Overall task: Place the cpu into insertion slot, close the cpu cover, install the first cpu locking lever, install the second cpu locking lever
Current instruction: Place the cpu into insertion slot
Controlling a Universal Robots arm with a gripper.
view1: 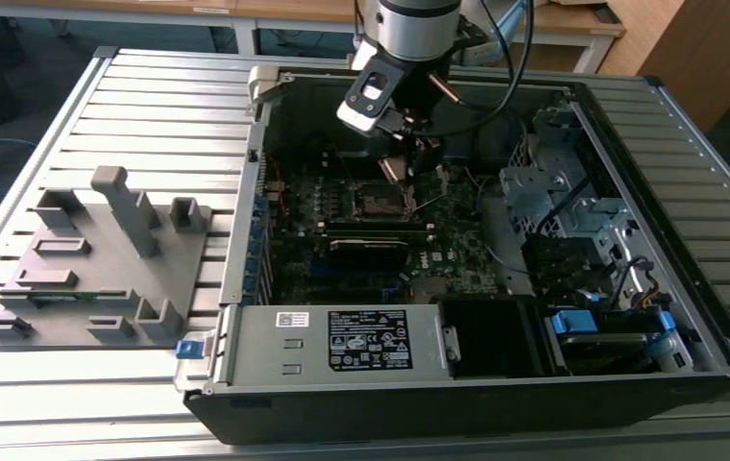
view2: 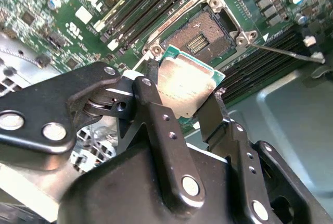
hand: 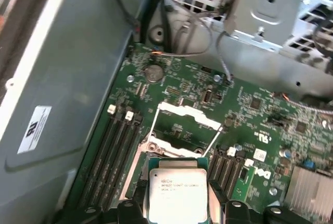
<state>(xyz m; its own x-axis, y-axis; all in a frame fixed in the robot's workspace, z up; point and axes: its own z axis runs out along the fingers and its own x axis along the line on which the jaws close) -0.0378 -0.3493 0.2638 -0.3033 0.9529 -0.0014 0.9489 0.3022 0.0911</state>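
While the hand [view2: 185, 84] is pinching the chip [hand: 178, 195] near the open socket [view2: 205, 34], placement is proceeding, likely calling for square alignment.

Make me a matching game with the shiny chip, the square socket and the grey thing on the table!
Things:
1. cpu
2. insertion slot
3. grey fixture

States:
A. lying on the table, outside the computer case
B. gripped in the tool
C. open and empty on the green board

Pairs: 1-B, 2-C, 3-A
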